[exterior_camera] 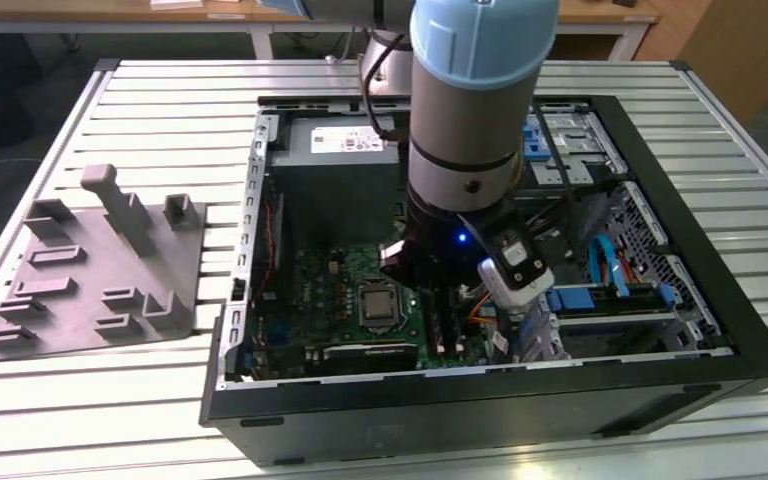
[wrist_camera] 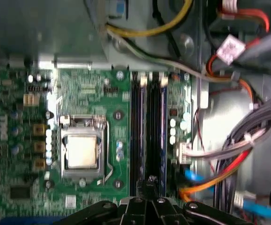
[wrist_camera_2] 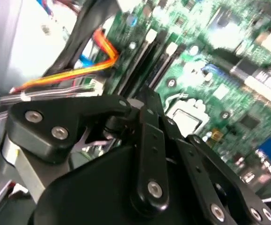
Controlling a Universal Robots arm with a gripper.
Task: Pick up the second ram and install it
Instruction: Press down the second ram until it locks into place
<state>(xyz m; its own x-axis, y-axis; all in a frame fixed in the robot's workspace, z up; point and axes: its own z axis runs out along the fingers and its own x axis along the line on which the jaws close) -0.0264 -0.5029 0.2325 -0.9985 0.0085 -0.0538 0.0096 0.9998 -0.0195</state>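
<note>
the arm reaches down into the open computer case, which lies on its side on the slatted surface. the tool is low over the green motherboard, above the long black memory slots, which lie just to the exterior view's right of the processor socket. in the first wrist view the tool's tip sits directly over the near end of those slots. a dark blue edge, likely the second ram, stands in the slot nearest the cable bundle, upright and seated along its length; whether the tool touches it cannot be told. in the second wrist view the tool's black linkages are drawn close together, but the fingertips are hidden, so how far it is open, and whether it grips anything, cannot be told. the grey holder tray lies on the surface at the exterior view's left, well apart from the case, with upright posts. orange and grey cables run beside the slots.
</note>
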